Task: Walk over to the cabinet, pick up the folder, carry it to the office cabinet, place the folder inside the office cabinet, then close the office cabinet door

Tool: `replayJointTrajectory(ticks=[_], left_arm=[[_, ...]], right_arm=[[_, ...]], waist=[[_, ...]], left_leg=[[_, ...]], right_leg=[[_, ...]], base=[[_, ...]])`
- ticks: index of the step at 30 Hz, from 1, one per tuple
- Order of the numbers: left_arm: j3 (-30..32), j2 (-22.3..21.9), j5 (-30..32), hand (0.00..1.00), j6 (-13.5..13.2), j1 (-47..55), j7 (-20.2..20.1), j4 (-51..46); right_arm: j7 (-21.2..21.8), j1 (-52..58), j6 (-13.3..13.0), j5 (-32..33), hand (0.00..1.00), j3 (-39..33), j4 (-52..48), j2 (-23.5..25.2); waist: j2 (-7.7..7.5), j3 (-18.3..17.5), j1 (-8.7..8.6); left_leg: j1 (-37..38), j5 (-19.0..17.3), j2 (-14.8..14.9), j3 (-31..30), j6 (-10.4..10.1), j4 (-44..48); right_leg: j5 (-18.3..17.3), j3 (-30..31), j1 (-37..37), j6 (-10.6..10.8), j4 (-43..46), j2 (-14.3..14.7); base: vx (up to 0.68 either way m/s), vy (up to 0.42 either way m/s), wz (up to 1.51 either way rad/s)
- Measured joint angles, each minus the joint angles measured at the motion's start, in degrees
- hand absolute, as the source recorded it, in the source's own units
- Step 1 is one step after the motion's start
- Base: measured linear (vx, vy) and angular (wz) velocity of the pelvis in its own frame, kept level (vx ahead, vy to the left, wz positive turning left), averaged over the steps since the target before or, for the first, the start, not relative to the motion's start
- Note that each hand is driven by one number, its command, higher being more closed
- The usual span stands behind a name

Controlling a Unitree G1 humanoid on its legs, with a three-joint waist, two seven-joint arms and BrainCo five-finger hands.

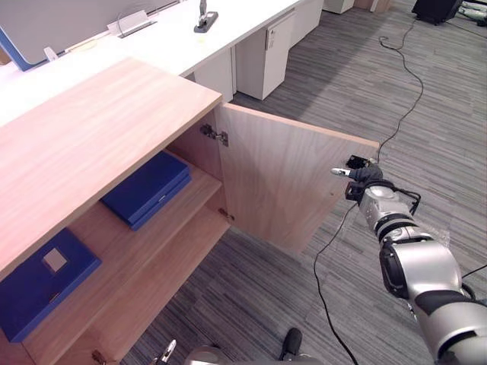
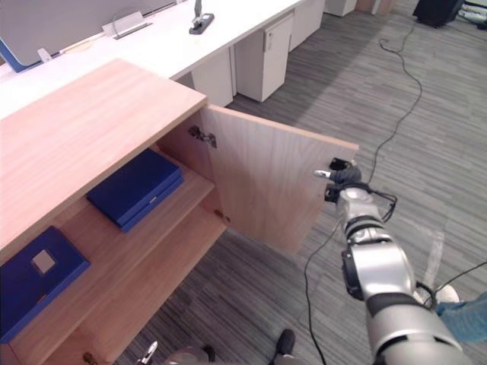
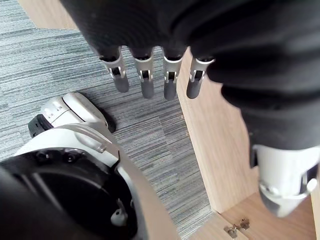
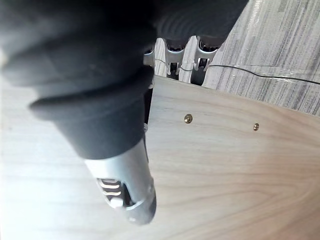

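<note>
Right hand (image 1: pixel 365 177) stretched forward, left hand (image 3: pixel 146 76) hanging (fingers (image 3: pixel 170 82) straight).

Door (image 1: pixel 289 179) stands wide open across the carpet (image 1: pixel 251 285), walling off any approach from the right. The right hand (image 1: pixel 358 176) is at the door's free edge. Cabinet mouth is open from the front. On the upper shelf (image 1: pixel 199 192), a blue folder (image 1: pixel 148 188) and a second blue folder (image 1: pixel 42 280) lie flat, well apart, with bare wood between them and at the hinge end. Headroom under the top panel (image 1: pixel 91 144) looks low, hard to judge. Lower shelf (image 1: pixel 156 280) is reachable along its front. White desk units (image 1: pixel 262 53) sit well behind the door.
</note>
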Motion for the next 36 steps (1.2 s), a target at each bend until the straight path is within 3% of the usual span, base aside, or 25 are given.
replayJointTrajectory(ticks=[6,12,13,14,16,19,23,25,28,29,31,36], left_arm=[[-0.2,0.0,0.1,0.0,0.1,0.0,-0.2,0.1],[1.6,0.2,1.7,0.0,0.1,0.0,-0.3,1.9],[2.5,0.2,1.7,0.0,0.1,-0.1,-0.4,1.9],[3.5,0.4,1.7,0.0,0.1,-0.5,-0.6,1.9],[4.1,0.6,1.7,0.0,0.1,-0.9,-0.6,1.9],[6.3,0.6,1.8,0.0,0.0,-3.1,-0.6,1.9],[8.0,-0.3,2.9,0.0,0.1,-3.3,-1.0,1.9],[9.3,-0.6,3.9,0.0,0.1,-3.2,-1.2,2.0],[14.0,-0.3,4.5,0.0,0.2,-1.5,-1.4,2.8],[16.1,0.4,4.5,0.0,0.2,-0.7,-1.5,3.6],[18.5,1.2,4.5,0.0,0.3,-0.3,-1.5,4.3],[21.3,1.5,6.5,0.0,0.3,-0.4,-1.5,5.0]], right_arm=[[-0.3,-0.6,0.0,1.0,0.0,5.8,-1.5,-0.6],[0.7,7.2,0.0,-8.1,0.0,28.5,-17.0,-4.4],[2.7,8.6,0.1,-10.2,0.0,35.3,-20.8,-6.0],[7.4,9.7,0.4,-15.1,0.0,43.6,-25.0,-7.5],[10.3,10.5,0.6,-18.5,0.0,48.1,-27.6,-7.8],[20.7,13.1,-1.0,-27.0,0.0,59.0,-40.3,-4.7],[26.1,15.5,-5.4,-30.5,0.0,62.5,-42.5,7.6],[28.0,15.5,-7.2,-31.8,0.0,63.4,-44.2,8.9],[30.4,16.2,-8.0,-32.5,0.0,65.3,-45.9,8.8],[31.1,16.8,-8.0,-33.4,0.0,65.3,-46.2,8.1],[31.4,17.1,-7.9,-33.9,0.0,65.3,-47.9,6.4],[32.5,17.8,-7.9,-33.9,0.0,65.2,-51.1,5.0]], waist=[[0.42,0.3,-0.28],[0.44,0.3,-2.35],[0.41,0.3,-2.87],[0.44,0.2,-3.23],[0.48,0.2,-3.26],[0.55,-0.2,-2.87],[0.71,-3.2,-1.12],[0.46,-3.5,-0.01],[-1.62,-4.7,-0.35],[-3.15,-5.7,-0.39],[-4.64,-6.6,-0.48],[-5.51,-7.0,-0.49]], left_leg=[[-0.4,0.0,0.0,-0.3,0.0,0.4],[0.4,-0.9,2.0,2.5,-1.2,1.1],[0.5,-1.0,2.6,3.5,-1.5,1.2],[0.2,-1.1,3.4,4.2,-1.6,2.0],[0.1,-1.1,3.9,4.3,-1.7,2.5],[-0.6,-0.8,5.6,4.2,-2.2,3.6],[-1.6,0.6,6.3,4.2,-2.9,2.6],[-1.6,0.6,6.2,4.2,-2.9,2.4],[-1.4,0.6,5.7,4.4,-2.9,1.7],[-1.4,0.6,5.3,4.9,-2.9,1.5],[-1.6,0.5,4.9,5.3,-2.8,1.2],[-1.6,-0.8,4.2,6.7,-2.0,2.4]], right_leg=[[0.0,-0.1,-0.2,0.0,0.0,0.1],[-0.1,2.6,-0.7,-0.1,0.0,2.3],[-0.2,3.4,-1.1,-0.3,0.0,3.1],[-0.3,4.0,-1.5,-0.8,0.0,4.0],[-0.5,4.3,-1.5,-1.2,0.0,4.5],[-1.3,4.2,-1.6,-2.4,0.0,6.3],[-1.3,3.1,-2.6,-3.2,0.0,6.9],[-1.2,3.0,-2.6,-3.3,0.0,6.8],[-0.9,2.8,-2.7,-3.0,0.0,6.1],[-0.6,3.3,-3.0,-2.8,0.0,5.8],[0.0,3.7,-3.5,-2.6,0.0,5.5],[0.9,5.2,-3.6,-2.3,-0.1,4.8]], base=[[0.04,0.052,-0.01],[0.04,0.029,-0.28],[0.03,-0.015,-0.44],[0.02,-0.025,-0.42],[0.02,-0.037,-0.2],[0.04,-0.072,0.02],[0.05,-0.035,0.14],[0.03,0.067,0.13],[0.01,0.134,0.02],[0.0,0.108,-0.1],[-0.02,0.125,-0.12],[-0.04,0.113,-0.13]])
